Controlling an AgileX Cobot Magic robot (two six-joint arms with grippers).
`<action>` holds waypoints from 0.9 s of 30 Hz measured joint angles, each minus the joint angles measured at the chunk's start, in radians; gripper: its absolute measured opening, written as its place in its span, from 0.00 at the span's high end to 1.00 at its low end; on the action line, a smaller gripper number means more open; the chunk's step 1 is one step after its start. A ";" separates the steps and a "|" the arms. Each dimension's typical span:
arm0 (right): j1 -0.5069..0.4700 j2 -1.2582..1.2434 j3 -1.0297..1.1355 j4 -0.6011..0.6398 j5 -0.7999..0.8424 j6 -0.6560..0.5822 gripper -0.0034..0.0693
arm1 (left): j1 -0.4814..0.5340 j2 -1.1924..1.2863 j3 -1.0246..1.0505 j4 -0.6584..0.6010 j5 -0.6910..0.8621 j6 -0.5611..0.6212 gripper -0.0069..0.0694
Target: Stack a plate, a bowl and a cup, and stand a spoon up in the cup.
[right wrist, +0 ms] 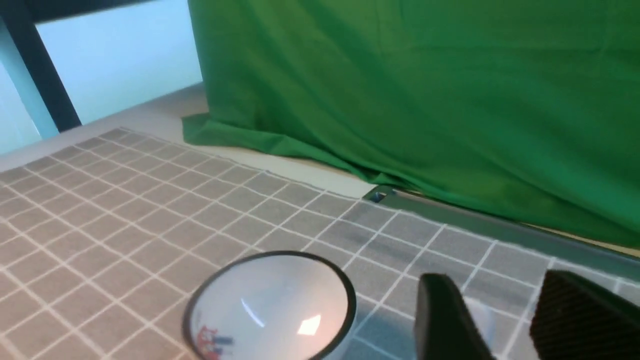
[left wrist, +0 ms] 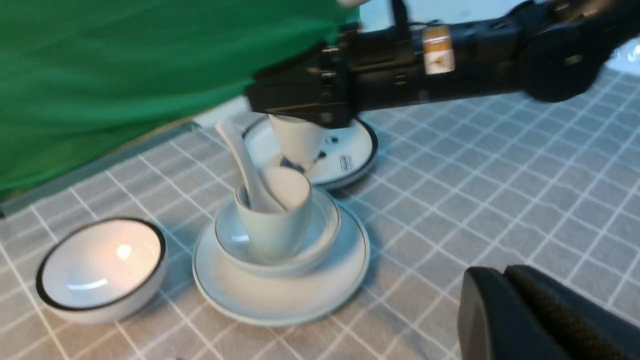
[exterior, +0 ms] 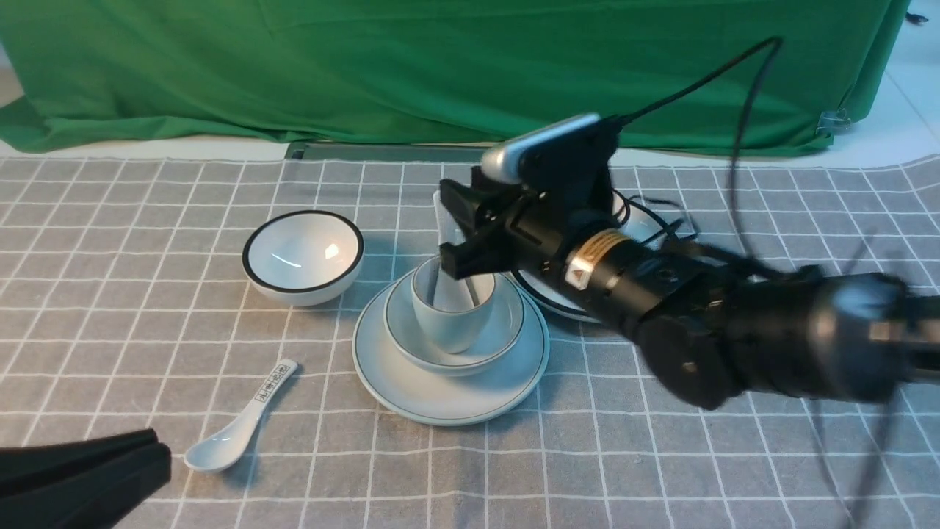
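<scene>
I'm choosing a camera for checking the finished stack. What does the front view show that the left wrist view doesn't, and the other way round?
Front view only: the printed spoon, lying on the checked cloth near the camera.

Left wrist view only: a second cup standing on the black-rimmed plate, which the right arm largely hides from the front.

Both: the plate, bowl and cup stacked, with the spoon standing in the cup, and the black-rimmed bowl beside them.
</scene>
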 joint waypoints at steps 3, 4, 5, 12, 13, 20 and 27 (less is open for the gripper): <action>0.000 -0.205 0.047 0.000 0.351 -0.007 0.64 | 0.000 0.000 0.000 0.029 -0.042 -0.002 0.89; 0.000 -0.257 0.056 0.000 0.423 -0.016 0.66 | 0.000 0.000 0.000 0.042 -0.047 -0.005 0.89; 0.000 -0.269 0.057 0.000 0.447 -0.019 0.66 | 0.000 0.000 0.000 0.044 -0.047 -0.007 0.89; 0.000 -0.650 0.124 0.000 1.153 -0.043 0.81 | 0.000 -0.039 0.001 0.055 -0.057 -0.023 0.89; 0.000 -0.696 0.151 0.000 1.181 -0.033 0.85 | 0.000 -0.060 0.009 0.055 -0.056 -0.023 0.89; 0.000 -0.889 0.292 0.000 1.236 0.031 0.92 | 0.000 -0.193 0.125 0.005 -0.142 -0.023 0.89; 0.000 -0.996 0.334 0.000 1.238 0.039 0.91 | 0.000 -0.213 0.241 -0.007 -0.165 -0.023 0.89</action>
